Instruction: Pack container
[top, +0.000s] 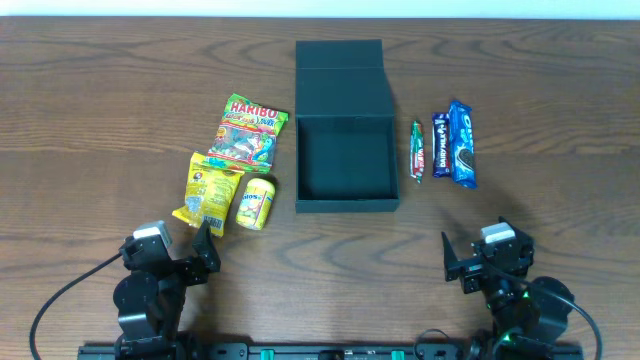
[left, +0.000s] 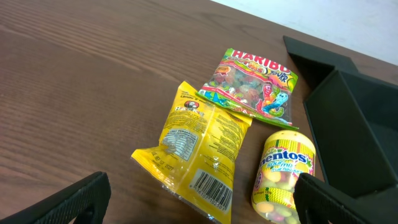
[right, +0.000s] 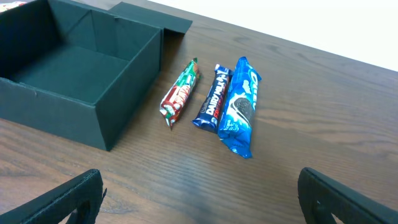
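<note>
Container (top: 346, 205) set open between snack packets (top: 250, 130) for either arm's reach; left gripper (left: 202, 186), right gripper (right: 200, 180) spread wide, empty

Partial/obscured items: container (left: 320, 137) cut by R edge in left wrist view & by L edge in right wrist view; yellow packet (left: 198, 152) top corner under Haribo bag (left: 252, 84), btm corner at frame edge; red-green bar (top: 417, 150) print too small to read overhead.
</note>
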